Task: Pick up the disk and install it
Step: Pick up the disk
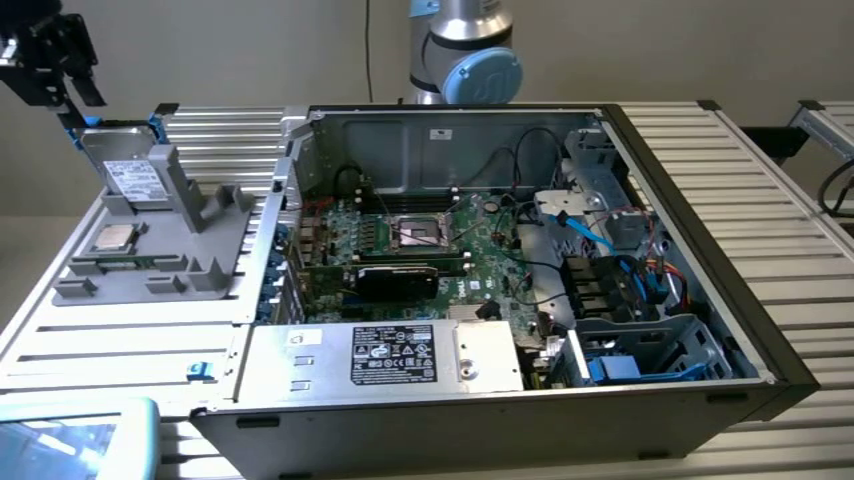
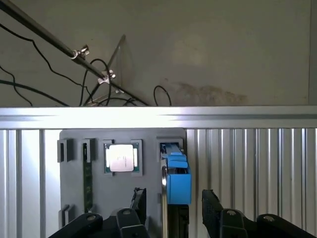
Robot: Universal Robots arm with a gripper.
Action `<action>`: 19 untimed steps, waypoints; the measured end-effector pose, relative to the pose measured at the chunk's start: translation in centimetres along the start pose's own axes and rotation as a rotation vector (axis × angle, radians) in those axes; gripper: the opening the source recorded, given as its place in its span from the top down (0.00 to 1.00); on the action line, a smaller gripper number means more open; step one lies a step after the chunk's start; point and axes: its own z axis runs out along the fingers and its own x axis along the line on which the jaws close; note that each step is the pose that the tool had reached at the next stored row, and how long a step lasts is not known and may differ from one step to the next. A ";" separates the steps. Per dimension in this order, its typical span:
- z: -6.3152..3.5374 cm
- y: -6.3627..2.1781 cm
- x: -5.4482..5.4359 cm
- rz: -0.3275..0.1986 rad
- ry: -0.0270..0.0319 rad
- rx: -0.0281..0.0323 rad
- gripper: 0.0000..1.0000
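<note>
**Operator:** Where is the disk sitting, and what is the gripper doing?

**Inspector:** You are looking at the flat silver-grey hard disk with a white label in a bright blue plastic carrier. It is standing on edge in a slot of the grey moulded fixture block on the ribbed aluminium table, to the exterior view's left of the open black-and-silver computer case. Your black gripper is hovering above it, spread wide. Its fingers are above the blue carrier's edge and touching nothing.

**Operator:** How is it going to handle?

**Inspector:** I am judging it rigid, fairly heavy for its size and sensitive to knocks. The metal faces are looking smooth and are probably slippery. Pinching across the thickness, on the two flat faces, is offering you the sound hold; the blue handles are likely to flex.

**Operator:** Room to move?

**Inspector:** The space above the slot is standing open. The small square silver processor chip is lying just beside the slot in the same fixture, so sideways drift is risking contact. Inside the case, blue and black cables are crowding near the grey metal drive cage, and sheet-metal rims are closing it in.
</note>
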 end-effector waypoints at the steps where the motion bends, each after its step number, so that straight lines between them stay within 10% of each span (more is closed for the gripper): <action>1: 0.19 -0.04 0.0 -0.002 0.0000 -0.0001 0.43; 19: 3.43 -0.08 0.0 -0.034 0.0017 -0.0044 0.43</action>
